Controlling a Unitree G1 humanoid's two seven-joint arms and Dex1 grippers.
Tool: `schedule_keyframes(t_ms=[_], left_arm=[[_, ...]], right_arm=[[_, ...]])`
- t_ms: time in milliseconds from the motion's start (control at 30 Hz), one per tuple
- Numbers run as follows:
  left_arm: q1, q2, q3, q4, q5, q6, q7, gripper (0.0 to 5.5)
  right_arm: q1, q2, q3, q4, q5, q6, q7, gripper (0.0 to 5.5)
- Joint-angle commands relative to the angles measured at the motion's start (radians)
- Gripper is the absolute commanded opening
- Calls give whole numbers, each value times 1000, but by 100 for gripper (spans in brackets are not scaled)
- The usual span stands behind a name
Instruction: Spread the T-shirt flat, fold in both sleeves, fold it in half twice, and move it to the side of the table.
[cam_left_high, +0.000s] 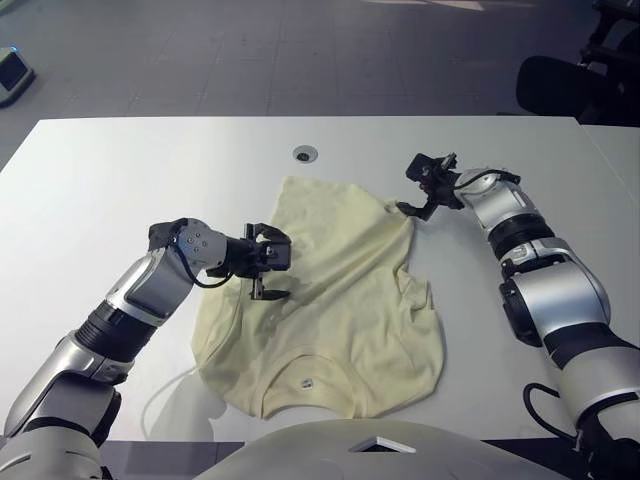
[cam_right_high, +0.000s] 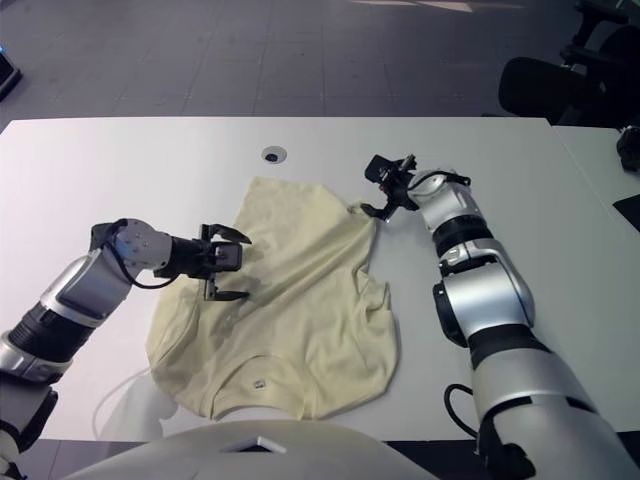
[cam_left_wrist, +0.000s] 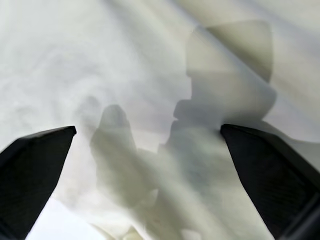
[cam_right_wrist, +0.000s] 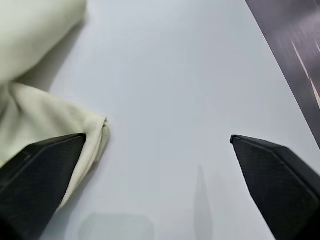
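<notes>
A pale yellow T-shirt (cam_left_high: 330, 310) lies rumpled on the white table (cam_left_high: 120, 190), collar toward the near edge and hem toward the far side. My left gripper (cam_left_high: 268, 262) hovers open just over the shirt's left edge; its wrist view looks down on the cloth (cam_left_wrist: 150, 90) between the dark fingers (cam_left_wrist: 35, 170). My right gripper (cam_left_high: 428, 186) stands open at the shirt's far right corner, beside the cloth (cam_right_wrist: 55, 125) with bare table between its fingers (cam_right_wrist: 280, 175).
A small round grommet hole (cam_left_high: 305, 153) sits in the table beyond the shirt. A thin curved shadow falls near the front left. Dark chairs (cam_left_high: 565, 85) stand off the table's far right. Bare table stretches to the left and far side.
</notes>
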Motion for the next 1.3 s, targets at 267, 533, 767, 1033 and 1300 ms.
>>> schedule_keyframes(t_ms=[267, 533, 767, 1033, 1300], left_arm=[[92, 11, 3, -59, 19, 65, 22, 540], [70, -6, 6, -42, 27, 62, 43, 540], [-42, -91, 53, 69, 45, 23, 164, 540], [-394, -233, 157, 399, -25, -67, 214, 540], [-703, -392, 90, 1121, 100, -457, 378, 540]], right_arm=[[7, -77, 68, 76, -105, 19, -39, 536], [-12, -89, 32, 103, -92, 25, -161, 536], [-35, -94, -57, 64, -7, 18, -102, 536], [97, -119, -138, -339, 108, 138, 53, 536], [474, -138, -196, -1170, 214, 503, 102, 536]])
